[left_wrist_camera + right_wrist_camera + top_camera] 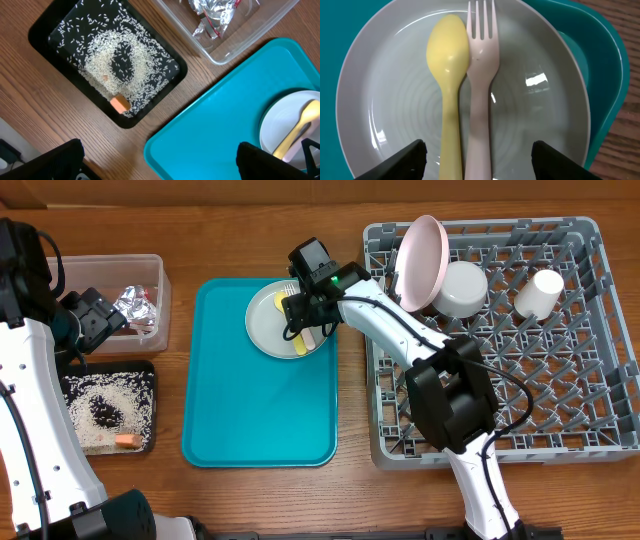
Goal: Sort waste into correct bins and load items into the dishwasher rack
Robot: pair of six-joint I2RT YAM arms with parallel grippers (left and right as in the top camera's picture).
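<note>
Hovering low over the pale grey-green plate (385, 100), the right gripper (479, 159) stands partly open, its two dark fingers (405, 160) set well apart on either side of the cutlery handles. Neither finger touches a handle in the right wrist view, and nothing is held. On the plate lie a yellow spoon (448, 75) and a pale fork (481, 75), side by side and touching, with the bowl and the tines pointing away from the fingers. The plate sits in the far right corner of the teal tray (260, 410).

The left gripper (160, 161) is fully open and empty, above the wood between the teal tray and the bins. Below its camera, the shallow black tray (122, 65) holds loose white rice (100, 45) spread in a rough ring and a small orange cube (119, 103) near its edge. The clear plastic tub (250, 45) just beside it holds a crumpled foil ball (215, 12), with a scrap of red at the foil's edge.

In the grey dishwasher rack (560, 430), on the right of the table, a pale pink plate (422, 265) stands tilted on edge at the back left, a small white bowl (460, 288) is right next to it, and a small white cup (538, 293) is further along the same row
</note>
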